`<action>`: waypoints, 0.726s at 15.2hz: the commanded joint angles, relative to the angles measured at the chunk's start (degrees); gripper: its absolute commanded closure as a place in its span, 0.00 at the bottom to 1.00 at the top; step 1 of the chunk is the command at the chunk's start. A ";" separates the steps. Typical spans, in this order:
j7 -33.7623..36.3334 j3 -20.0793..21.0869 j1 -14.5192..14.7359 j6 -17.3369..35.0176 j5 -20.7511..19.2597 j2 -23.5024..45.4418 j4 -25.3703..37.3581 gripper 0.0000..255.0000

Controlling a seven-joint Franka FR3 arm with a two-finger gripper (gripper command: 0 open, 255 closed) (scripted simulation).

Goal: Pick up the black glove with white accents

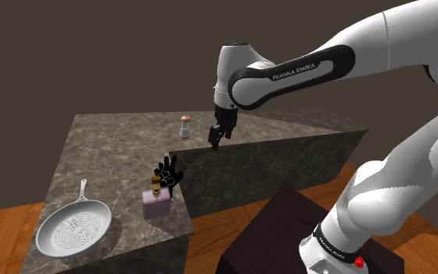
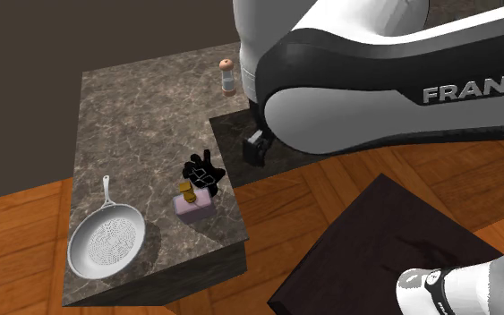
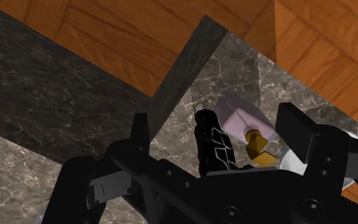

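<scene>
Black with thin white markings, glove (image 1: 169, 173) propped upright on the dark marbled counter (image 1: 100, 144), digits splayed upward, right behind the pink bottle (image 1: 156, 203) with the gold pump; touching it or just beside it, cannot tell which. Seen between the fingers (image 3: 140, 130) in the wrist view, yet touched by neither. Gripper (image 1: 215, 138) spread wide, holding nothing, hanging well apart from the pink bottle, up and to its right in the shoulder view and plainly higher. White pan (image 1: 75, 227) near the pink bottle, to its left in that view; small shaker (image 1: 184, 126) well beyond the bottle, further back. Probably soft, limp and very light, so likely to fold or slump under the pads rather than resist; no risk of breakage, little of slipping once pinched. Best taken across the palm or the cuff, the thickest bunch of cloth, not by 1 thin digit, liable to slide out. Worth coming down from the side away from the pink bottle, with 1 pad kept clear of the pump, since easily knocked over. Expect a close nearly to fully shut before any real grip on so thin a thing. Approach step only: lift not yet begun.
</scene>
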 commanded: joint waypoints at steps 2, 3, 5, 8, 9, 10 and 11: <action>2.24 1.12 -0.20 4.62 -3.02 6.63 1.86 0.00; 3.09 1.41 -0.21 5.85 -4.19 8.85 2.71 0.00; 4.92 1.80 -0.11 8.07 -6.72 13.36 4.66 0.00; 7.79 1.89 0.42 10.74 -10.85 20.21 8.20 0.00; 8.73 1.77 0.72 11.46 -12.25 22.50 9.53 0.00; 9.64 1.57 1.08 12.09 -13.63 24.80 10.95 0.00; 10.51 1.32 1.49 12.65 -14.97 27.09 12.44 0.00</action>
